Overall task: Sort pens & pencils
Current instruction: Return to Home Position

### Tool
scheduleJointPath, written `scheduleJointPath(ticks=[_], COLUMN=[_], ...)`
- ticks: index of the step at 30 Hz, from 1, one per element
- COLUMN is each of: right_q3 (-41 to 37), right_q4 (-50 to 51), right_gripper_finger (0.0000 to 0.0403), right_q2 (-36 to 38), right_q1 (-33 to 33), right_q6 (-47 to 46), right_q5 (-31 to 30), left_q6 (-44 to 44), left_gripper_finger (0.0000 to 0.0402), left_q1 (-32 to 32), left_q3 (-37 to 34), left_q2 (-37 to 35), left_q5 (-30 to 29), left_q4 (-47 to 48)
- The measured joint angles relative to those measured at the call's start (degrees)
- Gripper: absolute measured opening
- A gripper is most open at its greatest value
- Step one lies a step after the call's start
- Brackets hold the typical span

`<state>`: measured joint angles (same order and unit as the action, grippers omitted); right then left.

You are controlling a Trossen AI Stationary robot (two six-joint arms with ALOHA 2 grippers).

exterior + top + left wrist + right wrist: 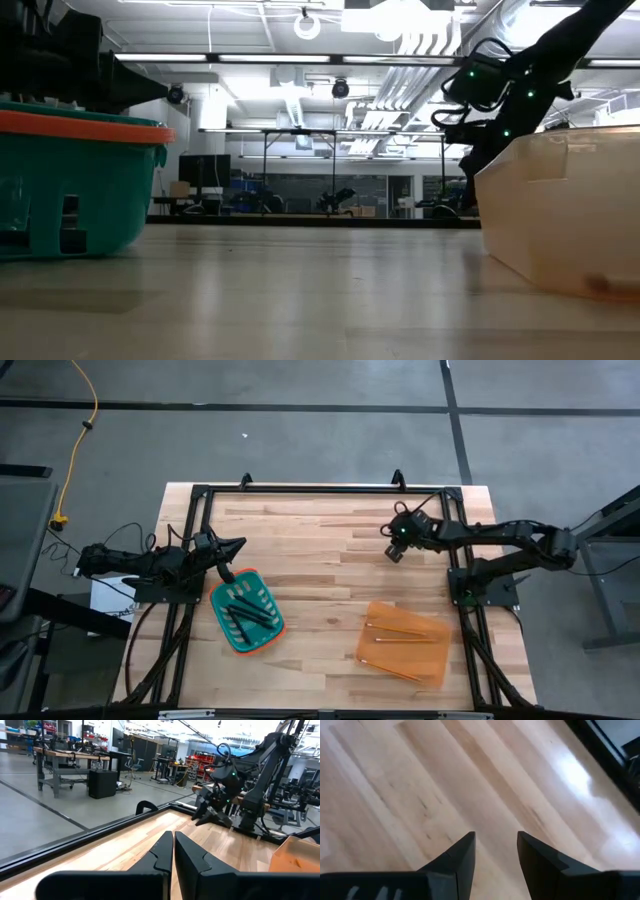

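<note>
The pens, three dark sticks, lie crisscrossed on the floor of the teal bin, which has an orange rim and sits on the left half of the table. The pencils, three orange-tan sticks, lie in the see-through orange bin on the right half, two roughly side by side and the third nearer the front edge at a slant. The two bins are well apart, with bare wood between them. No pen or pencil shows on the wood outside them.

The left gripper hangs just past the far rim of the teal bin and points toward the middle of the table. In its own wrist view it has the fingers pressed together with nothing between them.

The right gripper is over bare wood in the far right part of the table, well apart from the orange bin. Its wrist view shows it with the fingers spread and only wood grain in the gap.

From table height the teal bin fills the left side and the orange bin the right.
</note>
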<state>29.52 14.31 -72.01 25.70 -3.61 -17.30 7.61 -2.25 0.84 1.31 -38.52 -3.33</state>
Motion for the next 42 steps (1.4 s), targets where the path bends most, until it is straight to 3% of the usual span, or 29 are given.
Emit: scheduleJointPath(ticks=[2, 9, 24, 34, 42], right_q3=[0.0, 0.0, 0.5, 13.6, 16.5], right_q4=[0.0, 0.0, -0.8, 17.7, 19.9], right_gripper_finger=[0.0138, 0.0138, 0.0138, 0.0138, 0.0138], right_q2=[0.0, 0.0, 0.0, 0.1, 0.1], right_q1=[0.8, 2.5, -6.5, -14.9, -21.0], right_q6=[1.4, 1.2, -10.0, -18.7, -25.3], right_q5=[0.9, 13.4, 17.0, 16.3, 13.9], left_q6=[0.0, 0.0, 0.0, 0.0, 0.0], left_gripper_finger=[0.0005, 0.0005, 0.0006, 0.0005, 0.0006], left_q1=[0.0, 0.0, 0.0, 0.0, 0.0], left_q3=[0.0, 0.0, 0.0, 0.0, 0.0], left_q2=[0.0, 0.0, 0.0, 0.0, 0.0], left_q5=[0.0, 0.0, 0.0, 0.0, 0.0], left_q4=[0.0, 0.0, 0.0, 0.0, 0.0])
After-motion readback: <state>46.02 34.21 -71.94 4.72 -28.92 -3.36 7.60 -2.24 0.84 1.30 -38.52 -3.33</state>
